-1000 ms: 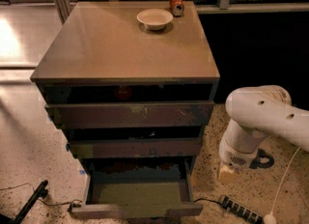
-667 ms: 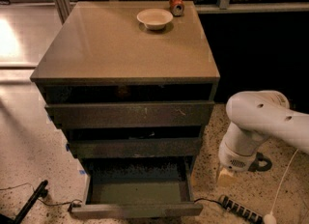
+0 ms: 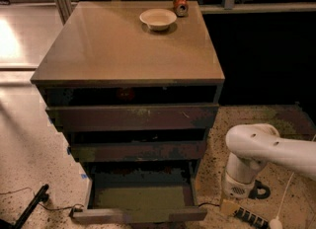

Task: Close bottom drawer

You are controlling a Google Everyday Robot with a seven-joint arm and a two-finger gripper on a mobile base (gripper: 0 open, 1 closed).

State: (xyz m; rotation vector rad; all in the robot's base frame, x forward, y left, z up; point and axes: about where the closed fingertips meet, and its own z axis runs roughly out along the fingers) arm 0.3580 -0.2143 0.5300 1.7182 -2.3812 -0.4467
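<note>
The bottom drawer (image 3: 139, 197) of the tan-topped cabinet (image 3: 128, 50) is pulled out, showing its greenish-grey floor. Its flat plank front (image 3: 138, 216) sits near the lower edge of the view. Two dark drawer fronts (image 3: 133, 117) sit above it, slightly out. My white arm (image 3: 271, 146) comes in from the right. The gripper (image 3: 230, 206) hangs low beside the cabinet's right front corner, to the right of the open drawer and apart from it.
A cream bowl (image 3: 157, 19) and a small orange can (image 3: 180, 4) stand at the back of the cabinet top. Black cables and a power strip (image 3: 249, 217) lie on the speckled floor under the arm. A black cable (image 3: 32, 206) lies at lower left.
The arm's wrist and gripper have moved downward beside the cabinet, closer to the floor. The bottom drawer has not moved.
</note>
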